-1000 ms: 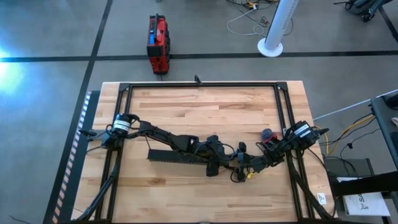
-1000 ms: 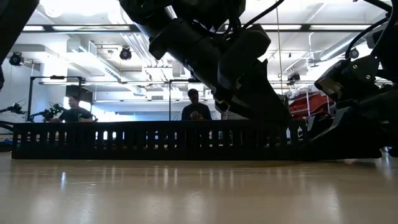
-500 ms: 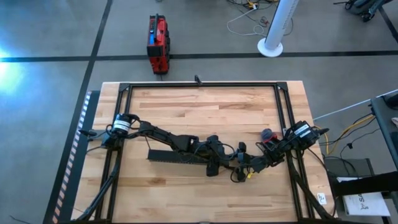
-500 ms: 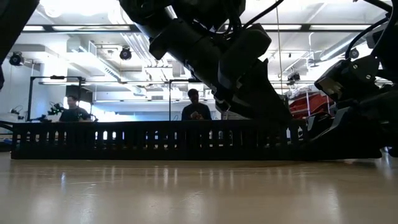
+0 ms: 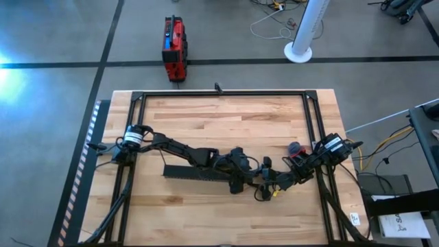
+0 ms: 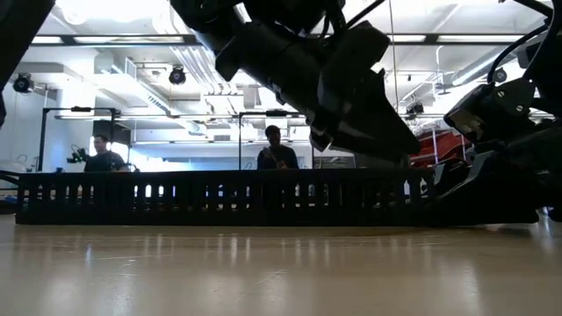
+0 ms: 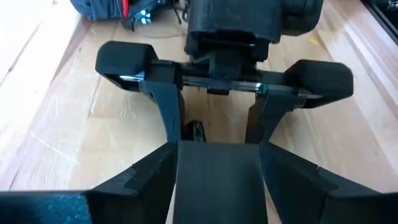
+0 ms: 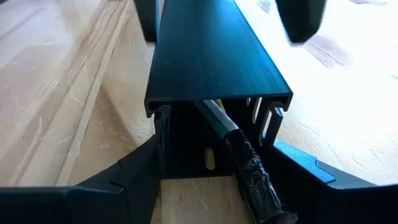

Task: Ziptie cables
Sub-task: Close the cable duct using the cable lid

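Where the two arms meet at the lower middle of the high view, the cables (image 8: 233, 140) lie inside a long black slotted bar (image 5: 195, 173), seen as a pale wire ending in a dark taped wrap. Only the right gripper (image 5: 282, 180) has that bar between its fingers. Pale wood planks form the counter (image 5: 219, 120), edged by a black frame. Beyond it sit a red case (image 5: 173, 48) on grey floor and two people at distant desks. No writing is readable.

High view overhead; low view table-level; wrist views close; all share black bar (image 5: 199, 173).
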Robot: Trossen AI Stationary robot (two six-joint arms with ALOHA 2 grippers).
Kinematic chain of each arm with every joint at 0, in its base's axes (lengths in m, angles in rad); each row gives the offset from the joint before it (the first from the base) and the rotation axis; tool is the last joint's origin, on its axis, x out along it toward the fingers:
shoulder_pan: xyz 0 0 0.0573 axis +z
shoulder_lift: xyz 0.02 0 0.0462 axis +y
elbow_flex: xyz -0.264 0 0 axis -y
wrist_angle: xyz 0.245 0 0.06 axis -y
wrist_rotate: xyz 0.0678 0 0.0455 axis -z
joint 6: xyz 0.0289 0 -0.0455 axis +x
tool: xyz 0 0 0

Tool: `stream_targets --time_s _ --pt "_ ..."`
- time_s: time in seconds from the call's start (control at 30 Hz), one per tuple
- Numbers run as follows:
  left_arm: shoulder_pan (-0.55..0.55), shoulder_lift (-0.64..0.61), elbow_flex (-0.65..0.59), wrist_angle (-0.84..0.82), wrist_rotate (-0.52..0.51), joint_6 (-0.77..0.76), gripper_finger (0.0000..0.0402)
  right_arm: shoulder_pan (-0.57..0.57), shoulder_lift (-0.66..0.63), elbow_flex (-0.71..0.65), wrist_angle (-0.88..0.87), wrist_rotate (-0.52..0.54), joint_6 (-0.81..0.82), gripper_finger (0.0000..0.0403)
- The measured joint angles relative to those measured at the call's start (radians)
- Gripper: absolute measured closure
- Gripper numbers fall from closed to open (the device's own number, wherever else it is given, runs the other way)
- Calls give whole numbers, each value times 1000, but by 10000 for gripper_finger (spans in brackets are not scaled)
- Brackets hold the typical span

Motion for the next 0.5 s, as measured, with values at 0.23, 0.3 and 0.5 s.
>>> stream_targets --time_s 0.23,0.3,0.5 --pt "0 0 -2 -8 1 5 200 0 0 0 0 0 0 168" --pt "1 0 -2 -7 1 5 205 0 0 0 0 0 1 172" --pt "2 2 -3 -29 1 4 225 0 0 0 0 0 3 169"
